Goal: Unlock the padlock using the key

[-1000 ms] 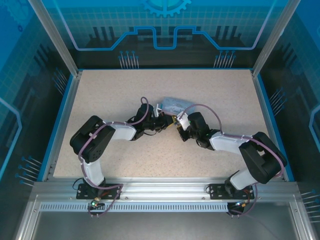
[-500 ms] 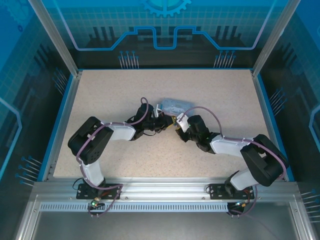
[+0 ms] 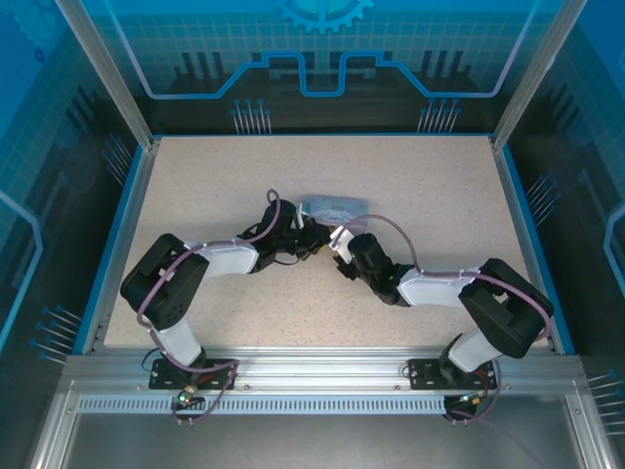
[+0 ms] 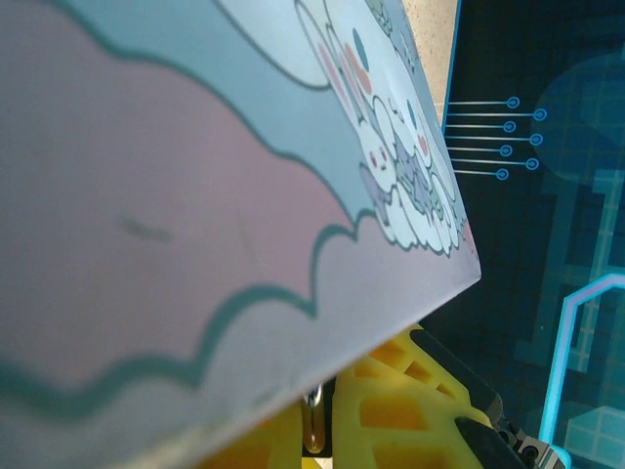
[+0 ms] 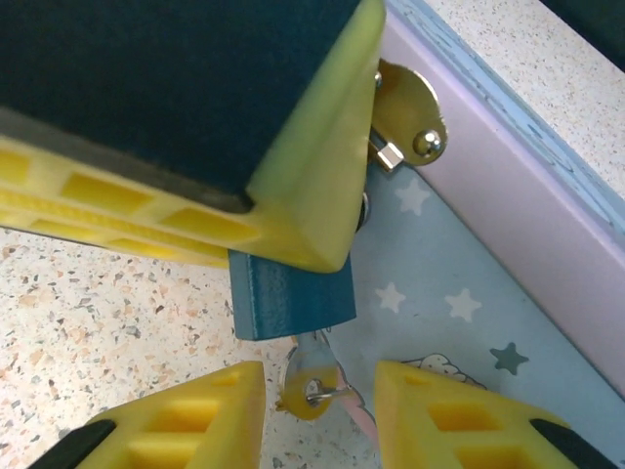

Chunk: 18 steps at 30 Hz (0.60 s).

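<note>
The teal padlock (image 5: 288, 298) hangs at the clasp (image 5: 405, 117) of the pale blue cartoon tin (image 5: 439, 264). My left gripper (image 4: 320, 430) is shut on the padlock; a yellow finger (image 5: 293, 176) of it covers the padlock's top, and a thin metal loop (image 4: 314, 422) shows between its pads. The key (image 5: 311, 379) sticks out of the padlock's underside, a small ring through its head. My right gripper (image 5: 317, 415) is open, one finger on each side of the key head with a gap on both sides. Both grippers meet at the tin's front (image 3: 327, 241).
The tin (image 3: 334, 206) lies mid-table on the speckled tabletop (image 3: 439, 186), its lid (image 4: 195, 195) close in front of the left wrist camera. A blue rim and dark walls enclose the table. The right arm's cable loops over the tin's near side.
The right gripper has opened and let go of the key, which stays in the padlock. Both arms have shifted a little to the left. The left gripper remains shut.
</note>
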Each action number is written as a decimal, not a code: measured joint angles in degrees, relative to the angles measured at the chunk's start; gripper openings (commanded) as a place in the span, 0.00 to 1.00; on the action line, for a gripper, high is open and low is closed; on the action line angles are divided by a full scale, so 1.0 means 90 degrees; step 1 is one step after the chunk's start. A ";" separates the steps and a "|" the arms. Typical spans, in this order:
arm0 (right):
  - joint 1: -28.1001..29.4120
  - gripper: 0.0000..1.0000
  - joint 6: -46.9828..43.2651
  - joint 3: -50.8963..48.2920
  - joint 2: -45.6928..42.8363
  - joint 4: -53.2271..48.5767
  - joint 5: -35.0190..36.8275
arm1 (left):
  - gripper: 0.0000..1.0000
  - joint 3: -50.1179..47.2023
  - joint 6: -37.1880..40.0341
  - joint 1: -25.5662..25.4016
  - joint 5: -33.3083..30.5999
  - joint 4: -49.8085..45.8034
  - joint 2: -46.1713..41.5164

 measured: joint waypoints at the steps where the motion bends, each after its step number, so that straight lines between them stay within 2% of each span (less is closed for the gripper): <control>1: 0.0000 0.35 -0.0019 0.0017 0.0012 0.0000 0.0017 | 0.00 0.0000 0.0000 0.0010 0.0000 -0.0019 -0.0012; 8: 0.0015 0.28 -0.0158 0.0219 0.0119 0.0005 0.0066 | 0.00 0.0000 -0.0002 0.0022 0.0007 -0.0024 -0.0044; 10: 0.0012 0.24 -0.0148 0.0228 0.0124 0.0036 0.0005 | 0.00 0.0000 -0.0007 0.0022 0.0012 -0.0022 -0.0044; 14: -0.0066 0.08 -0.0032 0.0228 0.0119 0.0070 -0.0313 | 0.00 -0.0002 -0.0051 0.0034 0.0032 -0.0019 -0.0044; 18: -0.0204 0.05 -0.0010 0.0228 0.0078 0.0029 -0.0709 | 0.00 -0.0002 -0.0049 0.0070 0.0073 -0.0015 -0.0046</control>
